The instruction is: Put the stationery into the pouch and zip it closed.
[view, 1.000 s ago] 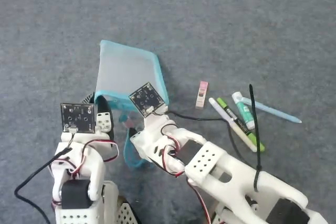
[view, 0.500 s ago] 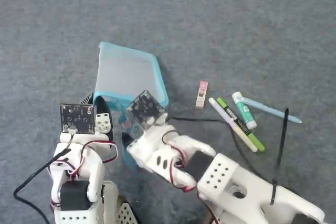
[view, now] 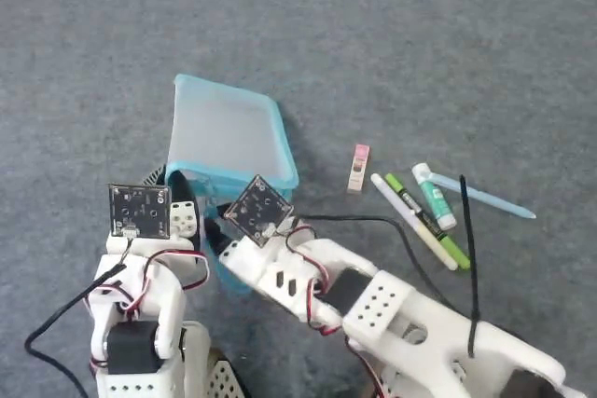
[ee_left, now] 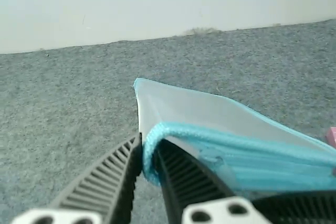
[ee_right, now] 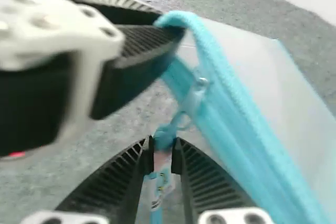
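The translucent pouch point(view: 229, 132) with a turquoise zip border lies on the grey carpet, its near edge lifted. My left gripper point(ee_left: 147, 169) is shut on the pouch's turquoise corner point(ee_left: 152, 140). My right gripper point(ee_right: 160, 163) is shut on the zip pull tab point(ee_right: 159, 174), close to the left gripper's fingers point(ee_right: 131, 51). In the high view both grippers meet at the pouch's near edge point(view: 210, 216). The stationery lies on the carpet to the right: a pink eraser point(view: 359, 167), a white pen point(view: 409, 218), a green marker point(view: 431, 226), a glue stick point(view: 433, 195) and a light blue pen point(view: 490, 197).
Grey carpet point(view: 448, 72) spreads around with open room at the back and right. A pale wall point(ee_left: 157, 3) runs along the far edge. A black cable point(view: 373, 221) trails from the right arm near the pens.
The right arm has swung left along the pouch's near edge, and its gripper has just closed on the zip pull. The left arm has stayed where it was, still holding the corner.
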Available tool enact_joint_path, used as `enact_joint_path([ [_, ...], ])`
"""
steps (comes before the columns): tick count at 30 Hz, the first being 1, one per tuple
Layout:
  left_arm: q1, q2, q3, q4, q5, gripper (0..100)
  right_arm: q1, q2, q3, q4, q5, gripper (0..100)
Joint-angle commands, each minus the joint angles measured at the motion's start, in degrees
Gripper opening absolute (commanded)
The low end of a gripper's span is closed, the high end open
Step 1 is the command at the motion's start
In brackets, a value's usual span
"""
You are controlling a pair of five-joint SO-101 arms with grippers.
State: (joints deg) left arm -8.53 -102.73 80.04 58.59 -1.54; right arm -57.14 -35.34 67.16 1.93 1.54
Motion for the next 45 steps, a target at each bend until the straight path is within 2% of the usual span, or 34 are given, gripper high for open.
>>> enact_joint_path([
  [1, 0.88, -0.18, -3.74, 0.44, -0.88, 1, 2.59, 1.54, -1.05, -4.18, 1.93, 5.9],
  [10, 1.14, -0.26, -3.47, 0.62, -1.76, 1, 2.51, 1.63, -1.05, -0.66, 1.85, 7.0],
  [13, 1.49, -0.26, -3.65, 1.05, -2.81, 1, 2.42, 0.48, -0.7, -0.04, 1.23, 14.3],
  [17, 3.43, -0.53, -4.7, 3.43, -4.22, 1, 2.07, 0.4, -1.05, 1.45, -5.01, 22.9],
  [28, 3.25, -0.53, -7.25, 5.98, -5.63, 1, 2.07, 0.4, -2.81, 0.84, -5.71, 22.9],
  [31, 3.25, -0.53, -7.25, 5.98, -5.63, 1, 2.15, 0.48, -3.25, 0.84, -5.63, 16.1],
  [34, 3.25, -0.53, -7.25, 5.89, -5.63, 1, 2.24, 0.48, -3.25, 0.66, -5.63, 0.5],
  [37, 3.16, -0.53, -7.25, 5.89, -5.63, 1, 2.24, 0.48, -2.9, -0.66, -5.63, 5.4],
  [40, 3.16, -0.53, -6.99, 5.89, -5.63, 1, 2.95, 0.31, -2.9, 0.66, -5.63, 0.8],
  [45, 3.25, -0.62, -4.97, 5.45, -5.54, 1, 12.53, -4.18, -4.57, 17.27, -5.98, 0.7],
])
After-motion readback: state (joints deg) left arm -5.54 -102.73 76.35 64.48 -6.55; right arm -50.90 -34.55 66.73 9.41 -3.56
